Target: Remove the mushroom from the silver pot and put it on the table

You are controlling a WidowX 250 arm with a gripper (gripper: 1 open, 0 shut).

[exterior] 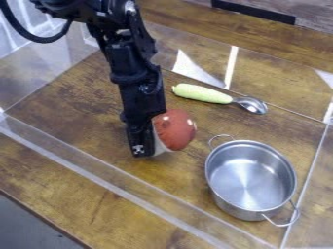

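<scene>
The mushroom (pixel 174 129) shows its red-brown cap low over the table (pixel 78 107), left of the silver pot (pixel 250 177). My gripper (pixel 152 143) points nearly straight down and is shut on the mushroom, the cap bulging out to the right of the black fingers. Whether the mushroom touches the wood I cannot tell. The pot stands upright at the lower right with nothing inside it.
A spoon (pixel 216 95) with a yellow-green handle lies behind the pot toward the back right. Clear acrylic walls (pixel 92 165) border the wooden surface on the near and far sides.
</scene>
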